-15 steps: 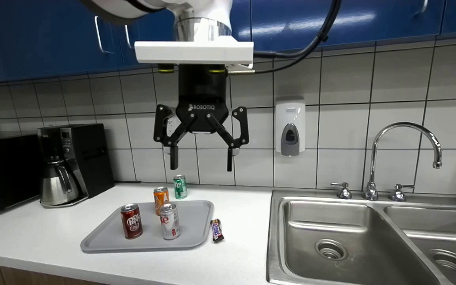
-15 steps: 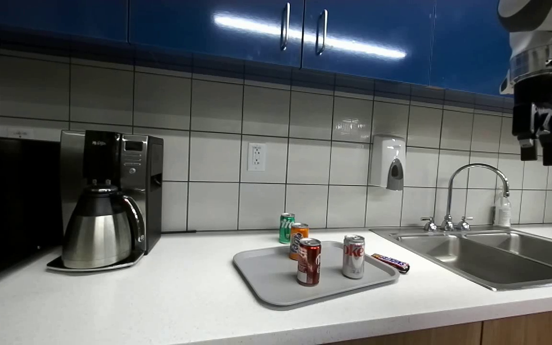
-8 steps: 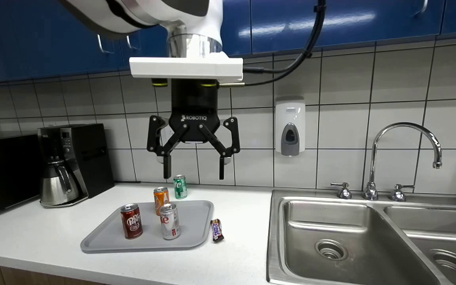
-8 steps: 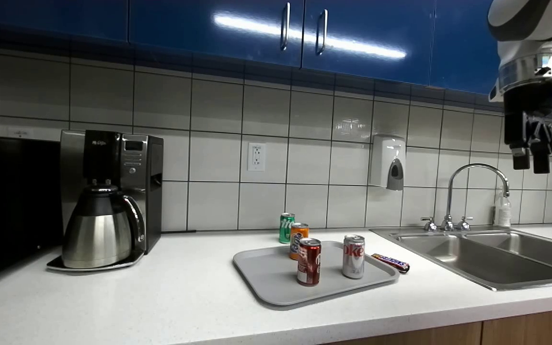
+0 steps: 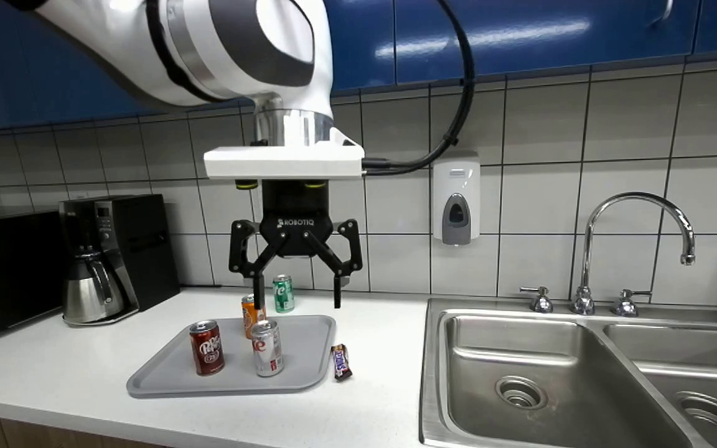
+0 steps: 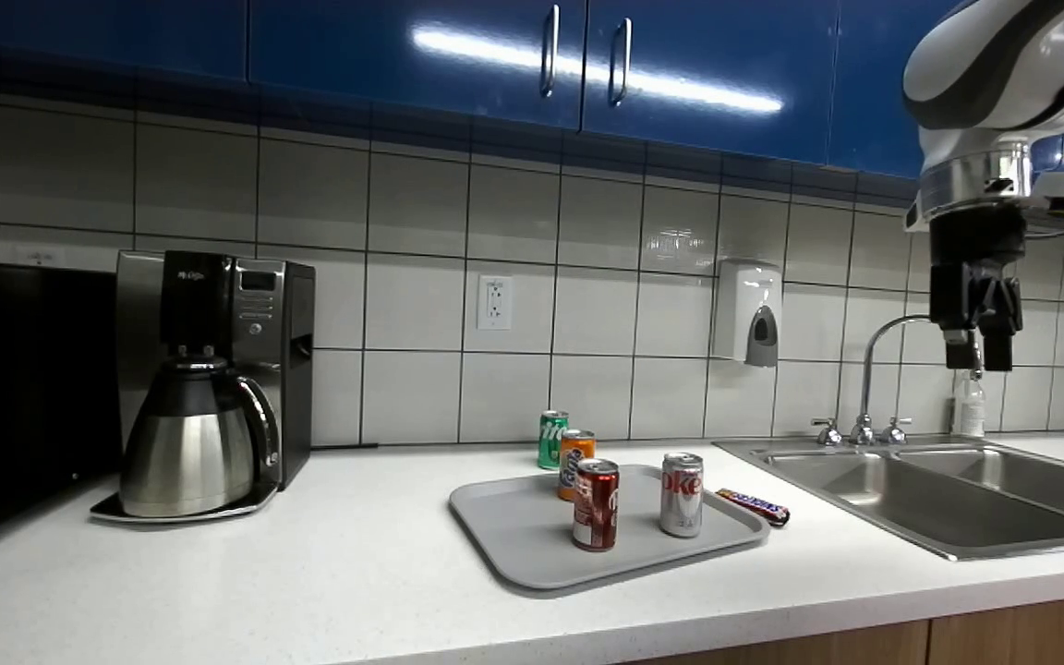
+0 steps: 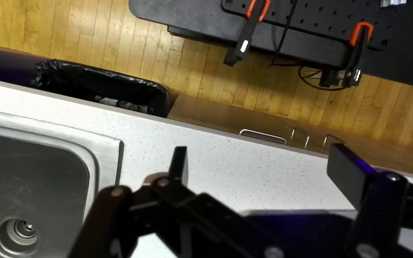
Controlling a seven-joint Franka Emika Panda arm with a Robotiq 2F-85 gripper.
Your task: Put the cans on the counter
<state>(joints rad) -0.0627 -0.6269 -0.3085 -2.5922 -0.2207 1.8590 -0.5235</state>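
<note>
Three cans stand upright on the grey tray (image 5: 165, 382) in both exterior views: a dark red can (image 5: 206, 348) (image 6: 596, 506), a silver-white can (image 5: 267, 350) (image 6: 682, 496) and an orange can (image 5: 249, 318) (image 6: 571, 462). The orange one is partly behind other things in both views. The tray lies on the off-white counter (image 5: 383, 336) (image 6: 329, 582). My gripper (image 5: 298, 302) (image 6: 980, 356) is open and empty, pointing down, well above the counter and apart from the cans. In the wrist view, bare counter (image 7: 242, 168) shows between the open fingers (image 7: 258, 159); no can shows there.
A green can (image 5: 283, 294) stands on the counter behind the tray. A candy bar (image 5: 341, 362) lies beside the tray. A steel double sink (image 5: 436, 373) with a tall faucet (image 5: 638, 198) is on the right. A coffee maker (image 5: 140, 249) stands on the left.
My gripper has moved down, and a little to the left in both exterior views. It stays open. The cans and the tray have not moved.
</note>
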